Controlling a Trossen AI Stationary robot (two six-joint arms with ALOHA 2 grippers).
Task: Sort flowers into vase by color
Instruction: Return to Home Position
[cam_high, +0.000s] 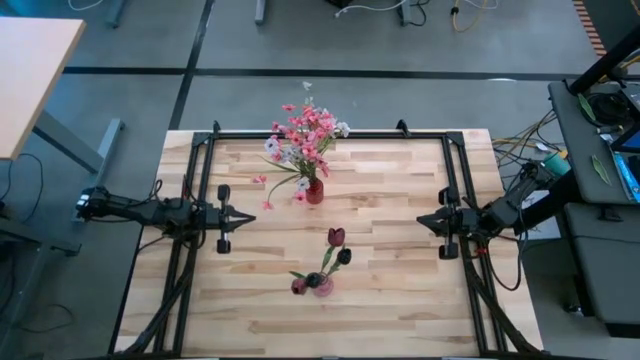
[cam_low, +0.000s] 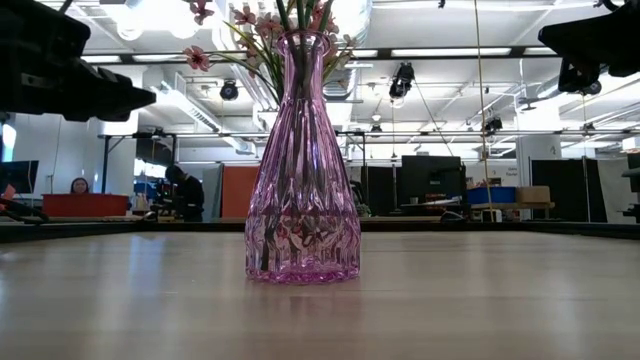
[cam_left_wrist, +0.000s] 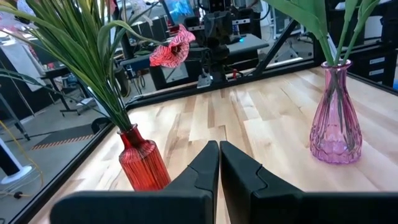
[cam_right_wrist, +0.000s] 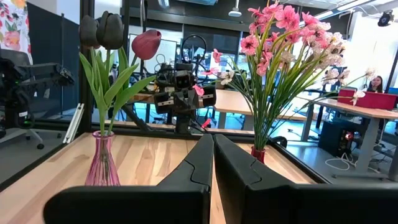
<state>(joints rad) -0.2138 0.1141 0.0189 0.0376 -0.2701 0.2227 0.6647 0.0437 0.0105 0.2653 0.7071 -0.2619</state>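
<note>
A small red ribbed vase (cam_high: 314, 191) stands at the table's far middle with pink and white blossom sprays (cam_high: 305, 137) stuck in it; it also shows in the left wrist view (cam_left_wrist: 143, 163) and right wrist view (cam_right_wrist: 258, 153). A pink glass vase (cam_high: 321, 285) near the table's near middle holds dark red tulip buds (cam_high: 336, 238); it fills the low view (cam_low: 302, 170) and shows in both wrist views (cam_left_wrist: 336, 118) (cam_right_wrist: 102, 160). My left gripper (cam_high: 243, 216) is shut, left of both vases. My right gripper (cam_high: 422, 220) is shut, to their right. Neither touches anything.
A black metal frame (cam_high: 330, 134) runs round the table's far and side edges. Bare wood lies between the two vases and each gripper. Beyond the table a person sits at a red screen (cam_low: 77, 186); desks and cables stand around.
</note>
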